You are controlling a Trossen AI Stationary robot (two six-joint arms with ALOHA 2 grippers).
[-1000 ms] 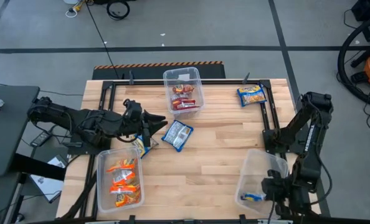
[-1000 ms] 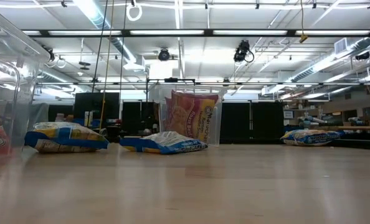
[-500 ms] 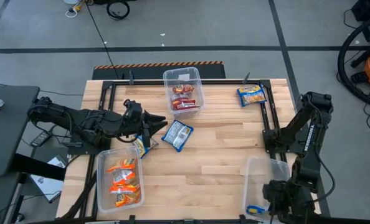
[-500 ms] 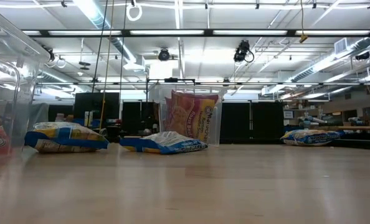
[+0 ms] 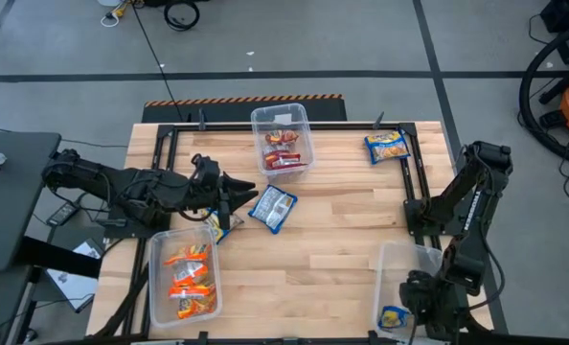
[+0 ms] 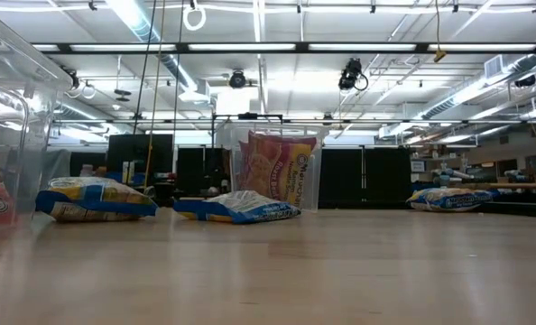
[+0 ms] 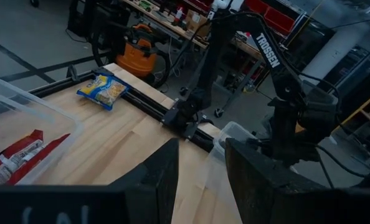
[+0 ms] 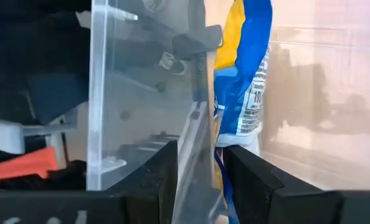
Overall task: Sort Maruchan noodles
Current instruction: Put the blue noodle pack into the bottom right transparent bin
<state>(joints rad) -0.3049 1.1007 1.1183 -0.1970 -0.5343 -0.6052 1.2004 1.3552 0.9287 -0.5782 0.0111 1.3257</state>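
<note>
My right hand (image 5: 411,309) is open over the clear bin (image 5: 406,259), a blue noodle pack (image 5: 394,317) inside. My left hand (image 5: 243,190) waits, open and empty, beside another blue pack (image 5: 272,207) on the worktop (image 5: 342,230).

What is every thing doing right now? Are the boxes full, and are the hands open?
Left hand: open, empty.
Right hand: open, at the right bin.
Right bin: upright, holds one blue packet.
Middle bin: upright, holds red packets.
Left bin: upright, holds orange packets.
Loose blue packets: lying on the table.
</note>
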